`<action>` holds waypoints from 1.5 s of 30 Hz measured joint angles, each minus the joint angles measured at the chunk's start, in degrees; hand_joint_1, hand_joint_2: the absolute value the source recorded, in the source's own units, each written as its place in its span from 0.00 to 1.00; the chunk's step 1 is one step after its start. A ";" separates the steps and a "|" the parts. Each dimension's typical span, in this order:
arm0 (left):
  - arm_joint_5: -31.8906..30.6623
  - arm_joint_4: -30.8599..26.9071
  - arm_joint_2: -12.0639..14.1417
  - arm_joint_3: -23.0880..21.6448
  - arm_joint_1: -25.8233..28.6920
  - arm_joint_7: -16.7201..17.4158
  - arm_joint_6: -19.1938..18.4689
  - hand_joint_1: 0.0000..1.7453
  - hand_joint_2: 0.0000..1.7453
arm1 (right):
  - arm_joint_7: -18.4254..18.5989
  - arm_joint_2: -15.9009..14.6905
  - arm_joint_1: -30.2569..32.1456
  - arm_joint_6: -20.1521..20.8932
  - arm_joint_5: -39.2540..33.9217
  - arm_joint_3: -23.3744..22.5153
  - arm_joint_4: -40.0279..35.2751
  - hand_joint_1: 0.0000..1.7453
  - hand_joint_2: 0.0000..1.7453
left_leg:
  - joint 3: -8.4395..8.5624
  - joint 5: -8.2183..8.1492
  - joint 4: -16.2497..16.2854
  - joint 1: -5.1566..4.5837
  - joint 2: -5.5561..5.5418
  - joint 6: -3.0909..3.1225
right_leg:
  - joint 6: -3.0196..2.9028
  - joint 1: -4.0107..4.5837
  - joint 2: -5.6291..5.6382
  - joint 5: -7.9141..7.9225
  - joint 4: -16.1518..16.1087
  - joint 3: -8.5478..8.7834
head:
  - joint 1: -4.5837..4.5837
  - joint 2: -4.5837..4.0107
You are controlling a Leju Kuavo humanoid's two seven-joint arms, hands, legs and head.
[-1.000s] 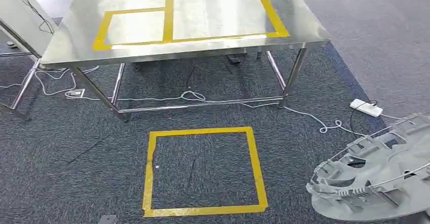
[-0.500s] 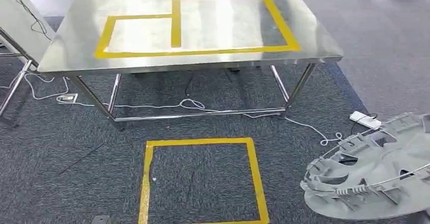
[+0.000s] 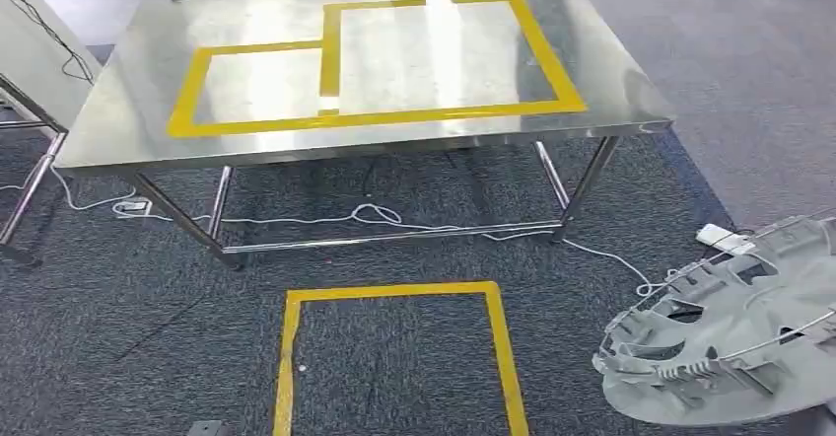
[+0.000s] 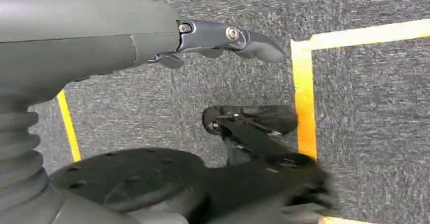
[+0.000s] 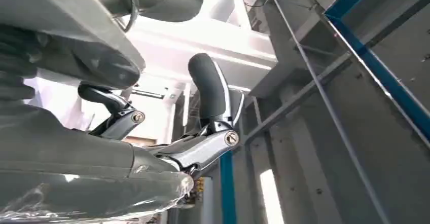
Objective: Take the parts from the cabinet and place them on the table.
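Right hand grips grey part — steel table ahead.

You're looking at a glossy, mirror-bright metal table marked with smooth yellow tape, a rough dark woven carpet beneath it, and a matt grey moulded plastic part crossed by thin shiny wire.
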 joint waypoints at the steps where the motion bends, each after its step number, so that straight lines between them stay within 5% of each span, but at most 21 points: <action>1: 0.02 0.00 0.00 0.00 0.13 -0.02 0.02 0.00 1.00 | 0.00 0.00 0.00 0.00 0.00 0.00 0.04 1.00 1.00 | -1.13 0.80 0.57 0.13 0.01 -0.11 | 0.08 -0.08 0.07 -0.42 0.00 0.53 | 0.00 0.00; 3: 0.00 0.00 0.02 0.02 0.17 0.00 0.00 0.00 1.00 | 0.00 0.00 -0.01 0.00 -0.02 0.00 0.04 1.00 1.00 | -0.06 6.13 -4.48 0.26 0.04 -0.19 | 0.38 -0.27 0.11 -1.42 0.00 1.98 | 0.00 0.00; 5: 0.02 0.00 0.02 0.02 0.19 -0.02 0.00 0.00 1.00 | 0.00 -0.02 -0.10 0.00 -0.02 0.00 0.04 1.00 1.00 | 3.14 13.32 -14.25 0.27 0.38 0.02 | 0.97 -0.47 0.05 -2.67 -0.09 3.56 | -0.02 -0.02; 7: 0.06 0.04 0.00 0.07 0.08 -0.04 0.00 0.00 1.00 | -0.02 -0.06 -0.23 0.00 -0.04 0.02 0.09 1.00 1.00 | 4.03 10.73 -16.18 -0.13 0.65 0.87 | 1.93 -0.19 0.15 -3.52 0.03 3.88 | -0.37 -0.02; 11: 0.19 0.07 -0.07 0.13 0.20 -0.07 0.13 0.00 1.00 | 0.02 -0.46 -0.28 0.00 -0.06 0.11 0.24 1.00 1.00 | 5.41 10.69 -16.58 0.19 0.44 2.68 | 3.22 -0.30 -0.03 -4.49 0.91 4.66 | -0.18 0.00; 12: 0.31 0.07 -0.02 0.18 0.11 -0.07 0.26 0.00 1.00 | 0.04 -0.66 -0.46 0.00 -0.11 0.11 0.24 1.00 1.00 | 5.80 10.31 -16.57 0.18 0.41 3.09 | 3.24 -0.26 -0.02 -5.81 3.93 3.27 | -0.02 0.00; 15: 0.59 0.07 -0.02 0.31 0.17 -0.07 0.33 0.00 1.00 | 0.37 -1.14 -0.41 -0.02 -0.28 0.09 0.42 1.00 1.00 | 6.74 9.27 -16.56 -0.05 0.33 3.46 | 3.49 -0.12 -0.01 -10.87 16.82 -4.80 | 0.28 0.00; 17: 0.61 0.07 -0.02 0.37 0.36 -0.07 0.33 0.00 1.00 | 0.48 -1.31 -0.40 -0.02 -0.37 0.09 0.55 1.00 1.00 | 7.89 8.40 -16.56 -0.22 0.25 3.48 | 3.35 -0.07 -0.01 -8.61 16.96 -6.63 | 0.28 0.00; 20: 0.61 0.07 -0.11 0.63 0.36 -0.07 0.33 0.00 1.00 | 0.50 -1.64 -0.41 -0.02 -0.28 0.09 0.59 1.00 1.00 | 10.44 6.74 -16.57 -0.26 0.05 3.12 | 2.71 0.20 -0.02 1.95 3.36 -2.51 | 0.37 0.00; 22: 0.66 0.07 -0.04 0.90 0.19 -0.07 0.35 0.00 1.00 | 0.55 -1.75 -0.60 0.00 -0.22 0.11 0.79 1.00 1.00 | 10.50 6.17 -16.50 -0.47 0.01 2.45 | 1.94 0.61 -0.09 -0.09 0.88 -1.66 | 0.33 0.00; 26: 0.66 0.09 0.07 1.12 0.29 -0.26 0.72 0.00 1.00 | 1.20 -2.44 -0.52 1.07 -1.37 0.11 0.81 1.00 1.00 | 10.94 5.73 -16.06 -0.53 0.11 1.08 | 0.49 0.14 0.11 0.65 0.31 -0.73 | 0.15 0.02; 27: 0.66 0.09 0.04 1.14 0.11 -0.39 0.72 0.00 1.00 | 1.38 -2.71 -0.64 1.46 -1.66 0.13 0.81 1.00 1.00 | 10.01 4.76 -14.06 -0.50 0.19 0.67 | 0.25 0.03 0.06 0.51 0.14 -0.30 | -0.12 0.00; 29: 0.66 0.09 -0.02 1.25 -0.04 -0.52 0.68 0.00 1.00 | 1.68 -3.21 -0.78 2.12 -1.84 0.13 0.81 1.00 1.00 | 4.67 1.01 -5.45 -0.10 0.22 0.05 | -0.01 -0.04 -0.04 0.13 0.06 0.02 | -0.20 0.00; 31: 0.68 0.09 -0.04 1.31 0.16 -0.52 0.68 0.00 1.00 | 2.12 -3.67 -0.76 2.40 -1.47 0.15 0.83 1.00 1.00 | -0.03 -0.41 0.65 0.14 0.23 -0.15 | 0.00 -0.05 0.01 -0.44 0.06 0.46 | -0.24 0.00; 33: 0.68 0.09 -0.02 1.36 0.41 -0.50 0.72 0.00 1.00 | 2.71 -3.87 -0.55 1.64 0.30 0.09 0.83 1.00 1.00 | -0.16 3.81 -2.31 0.18 0.24 -0.23 | 0.20 -0.10 0.15 -1.16 0.06 1.55 | -0.24 0.00; 35: 0.68 0.09 -0.02 1.38 0.40 -0.37 0.72 0.00 1.00 | 3.67 -3.87 -0.25 0.55 1.25 -0.35 0.83 1.00 1.00 | 3.22 10.69 -11.55 0.16 0.29 0.25 | 0.59 -0.14 0.11 -2.05 -0.02 2.98 | -0.22 0.00; 36: 0.72 0.09 -0.04 1.38 0.49 -0.29 0.74 0.00 1.00 | 4.39 -3.87 -0.11 0.48 1.18 -0.80 0.83 1.00 1.00 | 4.14 12.19 -14.78 0.13 0.47 0.48 | 0.88 -0.10 0.09 -2.34 -0.08 3.25 | -0.26 0.00; 37: 0.79 0.09 -0.04 1.38 0.37 -0.24 0.74 0.00 1.00 | 5.07 -3.87 0.17 0.53 0.85 -1.14 0.83 1.00 1.00 | 4.53 9.53 -16.54 0.01 0.55 0.77 | 1.27 0.16 0.20 -2.76 0.11 3.35 | -0.44 0.00; 40: 1.03 0.13 -0.17 1.42 0.64 -0.13 0.74 0.00 1.00 | 6.73 -4.19 0.83 1.79 -0.89 -1.97 0.90 1.00 1.00 | 5.31 10.19 -17.20 0.04 0.43 2.21 | 2.56 0.17 0.22 -2.02 -0.11 4.17 | -0.31 0.00; 42: 1.07 0.13 -0.20 1.44 0.57 -0.13 0.72 0.00 1.00 | 7.83 -4.63 0.72 2.47 -2.43 -2.19 1.01 1.00 1.00 | 6.73 10.46 -17.31 0.18 0.52 2.94 | 2.84 0.04 0.08 -3.71 1.58 3.82 | -0.17 0.00; 45: 1.18 0.13 -0.15 1.53 0.35 0.17 0.74 0.00 1.00 | 9.44 -4.70 0.58 2.21 -4.94 -2.86 1.22 1.00 1.00 | 7.21 9.65 -17.26 0.02 0.47 3.55 | 3.15 0.09 0.08 -9.19 14.40 -3.73 | 0.24 0.00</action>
